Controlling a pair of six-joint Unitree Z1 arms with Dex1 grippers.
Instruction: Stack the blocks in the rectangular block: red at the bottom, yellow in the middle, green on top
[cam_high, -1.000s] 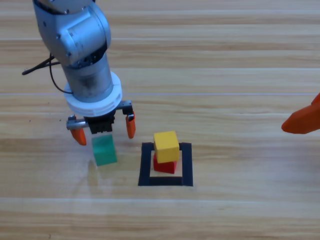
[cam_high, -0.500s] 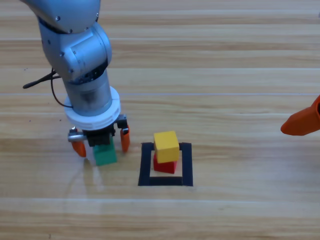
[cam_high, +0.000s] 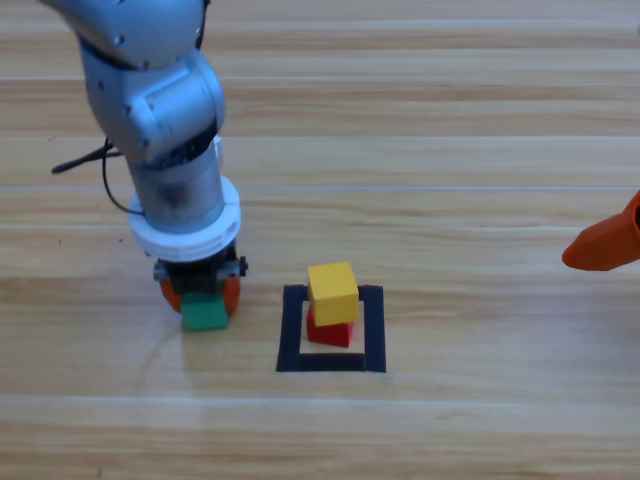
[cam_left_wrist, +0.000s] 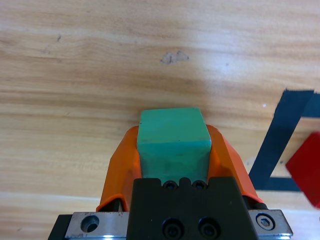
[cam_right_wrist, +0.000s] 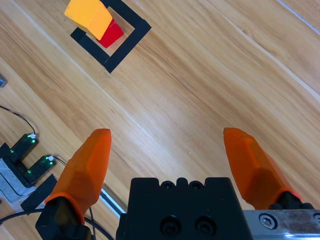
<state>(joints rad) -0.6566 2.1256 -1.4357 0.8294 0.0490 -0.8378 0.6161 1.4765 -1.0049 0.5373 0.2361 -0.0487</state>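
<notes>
The left tool (cam_high: 201, 294) has closed onto the green cube (cam_high: 204, 313).

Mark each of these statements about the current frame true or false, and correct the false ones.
1. The left gripper is shut on the green cube. True.
2. The yellow cube sits on the red cube. True.
3. The green cube lies inside the tape square. False: it is on the table to the square's left.
4. The right gripper holds a cube. False: its jaws are open and empty, at the right edge.
</notes>
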